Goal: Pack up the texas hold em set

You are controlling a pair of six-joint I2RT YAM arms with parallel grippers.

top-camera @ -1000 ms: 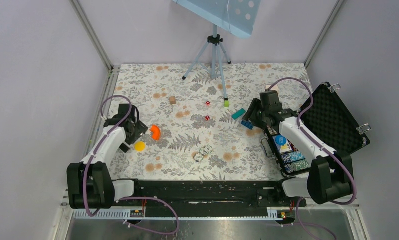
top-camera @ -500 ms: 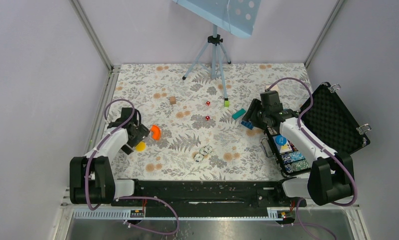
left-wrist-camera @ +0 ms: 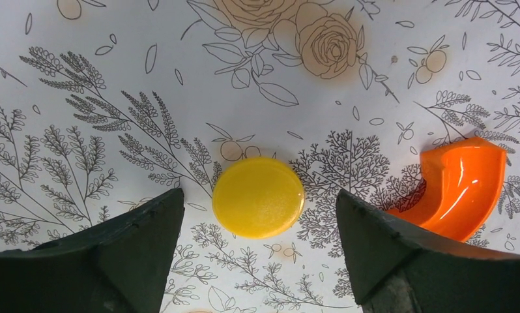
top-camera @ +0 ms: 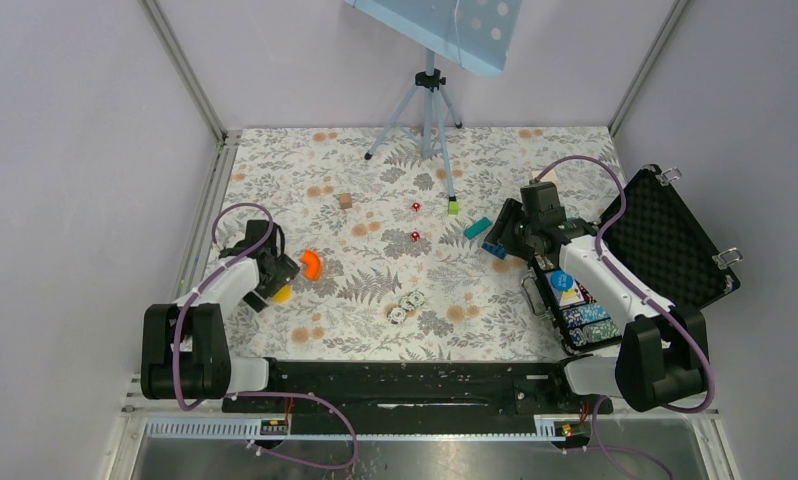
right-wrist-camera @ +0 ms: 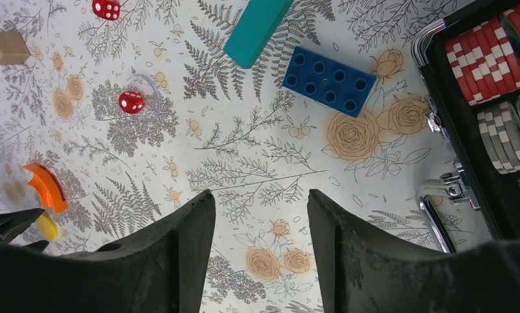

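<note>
Top camera looks down from behind; both wrist cameras face downward, close, apparently sharing the orange curved piece (left-wrist-camera: pixel 464 189).

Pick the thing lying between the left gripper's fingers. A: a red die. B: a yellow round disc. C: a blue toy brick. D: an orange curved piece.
B: the left wrist view shows the yellow round disc flat on the floral cloth between the left gripper's open fingers, untouched; the orange curved piece lies outside them.

Case (top-camera: pixel 665 240) at right of worktop (top-camera: pixel 305 170), chips (top-camera: pixel 587 318) in it, bricks (top-camera: pixel 493 248) just left of it, dice (top-camera: pixel 414 236) mid-worktop, disc (left-wrist-camera: pixel 258 196) at left between fingers of left claw (top-camera: pixel 277 276), curved piece (left-wrist-camera: pixel 462 186) just right
</note>
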